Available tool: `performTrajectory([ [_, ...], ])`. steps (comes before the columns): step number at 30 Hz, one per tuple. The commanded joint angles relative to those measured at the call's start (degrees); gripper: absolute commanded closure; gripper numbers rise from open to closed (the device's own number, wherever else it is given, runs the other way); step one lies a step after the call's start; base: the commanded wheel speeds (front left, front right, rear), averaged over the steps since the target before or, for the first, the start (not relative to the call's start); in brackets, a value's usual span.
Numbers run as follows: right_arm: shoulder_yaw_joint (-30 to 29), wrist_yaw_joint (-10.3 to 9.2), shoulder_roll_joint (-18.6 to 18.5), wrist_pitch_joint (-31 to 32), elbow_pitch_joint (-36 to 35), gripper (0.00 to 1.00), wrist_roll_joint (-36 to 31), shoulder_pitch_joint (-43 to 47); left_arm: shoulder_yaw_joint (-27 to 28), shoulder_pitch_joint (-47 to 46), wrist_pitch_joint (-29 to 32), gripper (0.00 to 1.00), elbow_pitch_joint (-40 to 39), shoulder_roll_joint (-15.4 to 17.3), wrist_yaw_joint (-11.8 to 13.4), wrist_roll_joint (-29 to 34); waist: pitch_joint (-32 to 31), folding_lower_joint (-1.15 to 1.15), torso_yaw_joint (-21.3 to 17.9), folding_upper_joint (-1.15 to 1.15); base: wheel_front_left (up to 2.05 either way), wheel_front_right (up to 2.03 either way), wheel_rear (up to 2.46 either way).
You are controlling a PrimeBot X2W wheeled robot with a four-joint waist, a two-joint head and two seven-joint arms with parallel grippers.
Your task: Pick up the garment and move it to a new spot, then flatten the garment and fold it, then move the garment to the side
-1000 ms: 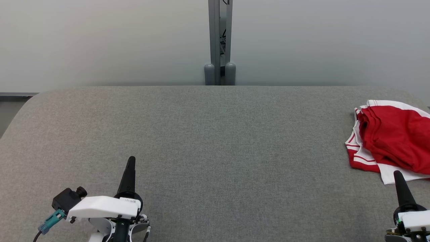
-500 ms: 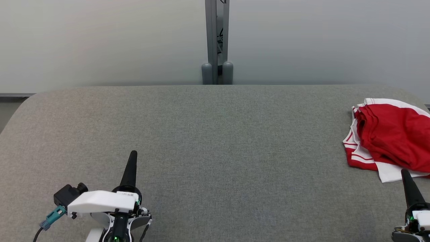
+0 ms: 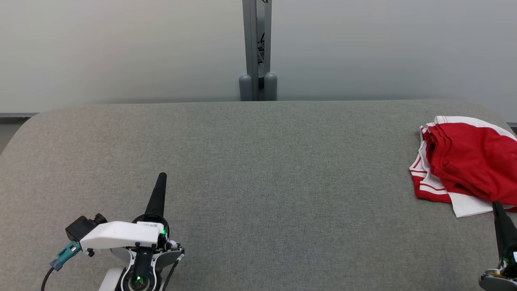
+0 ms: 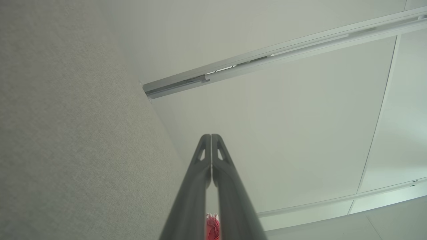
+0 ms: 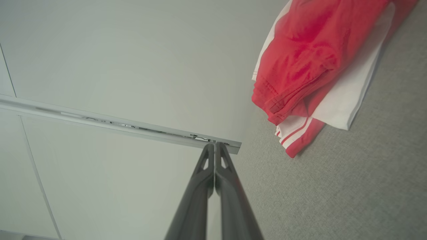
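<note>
Nearest, at about seven o'clock in the head view, the left gripper (image 3: 161, 180) hangs over the grey table (image 3: 258, 169), its two dark fingers pressed together with nothing between them. At four o'clock the right gripper (image 3: 498, 210) is likewise closed and empty, its tip meeting the near hem of the garment (image 3: 464, 161) in that view (its own wrist view shows the cloth apart, up at one o'clock). The garment, red with white panels and striped trim, lies loosely folded at three o'clock by the table's right edge. Farthest, at twelve o'clock, a grey metal post (image 3: 255, 48) stands against a pale wall (image 3: 121, 48).
</note>
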Motion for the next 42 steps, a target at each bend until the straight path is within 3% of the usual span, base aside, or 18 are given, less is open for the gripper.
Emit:
performTrajectory([
  [1,-0.53,0.02,-0.66,0.59,-0.41,1.00,1.51,-0.94,-0.02,-1.24,0.14,1.00,-0.04,0.27,-0.39,-1.09,0.03,0.00,-0.06,0.00,0.00,0.00,0.00],
  [30,-4.30,0.02,-0.80,4.98,-1.10,1.00,14.00,-0.96,-0.95,-3.99,2.03,1.00,0.79,0.36,-1.31,-11.76,0.49,0.00,-1.23,0.00,0.00,0.00,0.00],
  [42,-4.31,0.02,-0.79,4.91,-1.09,1.00,14.07,-0.95,-0.93,-3.66,1.98,1.00,0.79,0.35,-1.29,-11.84,0.51,0.00,-1.26,0.00,0.00,0.00,0.00],
])
